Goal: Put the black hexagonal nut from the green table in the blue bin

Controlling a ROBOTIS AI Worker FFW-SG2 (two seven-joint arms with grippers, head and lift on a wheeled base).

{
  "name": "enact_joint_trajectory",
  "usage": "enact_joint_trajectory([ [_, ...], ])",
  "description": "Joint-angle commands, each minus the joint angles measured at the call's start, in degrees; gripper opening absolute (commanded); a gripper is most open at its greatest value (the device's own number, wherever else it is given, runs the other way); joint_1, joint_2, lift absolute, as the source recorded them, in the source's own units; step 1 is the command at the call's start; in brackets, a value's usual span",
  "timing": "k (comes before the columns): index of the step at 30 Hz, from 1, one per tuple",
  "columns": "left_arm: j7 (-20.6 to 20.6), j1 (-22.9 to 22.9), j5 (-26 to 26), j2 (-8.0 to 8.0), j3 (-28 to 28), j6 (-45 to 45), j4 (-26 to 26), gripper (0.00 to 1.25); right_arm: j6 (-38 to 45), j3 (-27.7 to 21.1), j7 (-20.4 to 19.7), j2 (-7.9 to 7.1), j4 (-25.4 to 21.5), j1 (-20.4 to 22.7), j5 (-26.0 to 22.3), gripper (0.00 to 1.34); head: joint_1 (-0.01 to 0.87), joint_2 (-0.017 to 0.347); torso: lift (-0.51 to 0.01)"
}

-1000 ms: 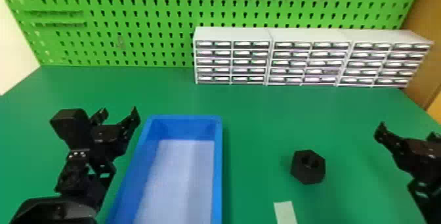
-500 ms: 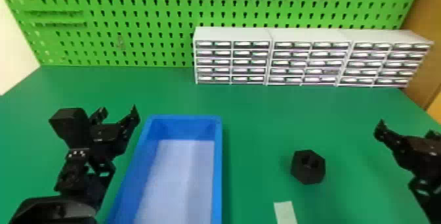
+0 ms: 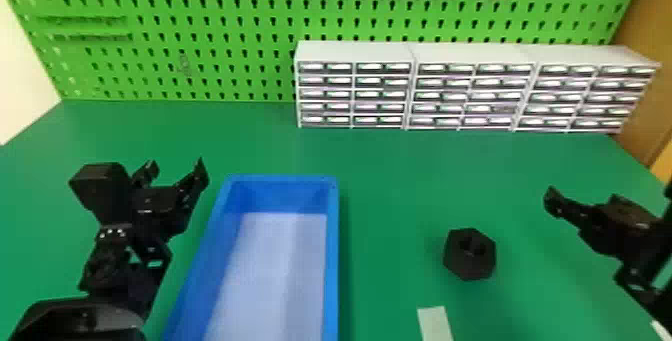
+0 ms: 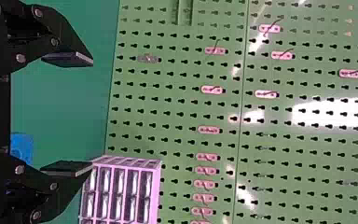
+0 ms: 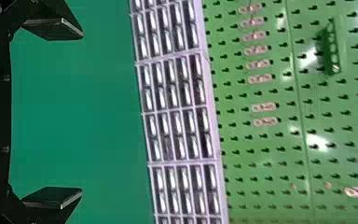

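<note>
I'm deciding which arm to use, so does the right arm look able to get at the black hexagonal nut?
Probably yes: the right gripper is open and empty, and nothing stands between it and the black hexagonal nut on the green table.

A black hexagonal nut (image 3: 469,265) lies flat, its round hole facing up, on the green table (image 3: 395,175), left of the right claw (image 3: 584,199). An upright, open-topped blue bin (image 3: 332,255) with a pale floor sits just right of the left claw (image 3: 176,165).
</note>
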Motion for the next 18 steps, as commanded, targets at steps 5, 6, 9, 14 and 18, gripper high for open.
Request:
enact_joint_trajectory([
  [5,0.00,-0.11,-0.42,0.00,-0.24,-0.07,0.00,0.79,13.23,-0.46,5.55,0.05,-3.69,-3.05,4.27,1.22,0.657,0.057,-0.095],
  [6,0.00,-0.11,-0.51,0.00,-0.24,-0.07,0.00,0.79,13.93,-0.54,6.26,0.05,-3.87,-3.14,4.44,1.22,0.657,0.057,-0.095],
  [9,0.00,-0.02,-0.51,0.00,-0.06,-0.07,0.00,0.79,16.39,-0.63,8.63,-0.31,-4.22,-3.67,5.32,1.22,0.657,0.057,-0.095],
  [14,0.00,-0.02,-0.51,0.00,0.03,-0.07,0.00,0.79,20.79,-0.37,14.34,-1.54,-4.40,-4.98,7.87,1.22,0.657,0.057,-0.095],
  [18,0.00,-0.02,-0.59,0.00,-0.06,-0.07,0.00,0.79,23.78,0.60,17.95,-2.68,-4.49,-5.86,9.89,1.22,0.657,0.057,-0.095],
])
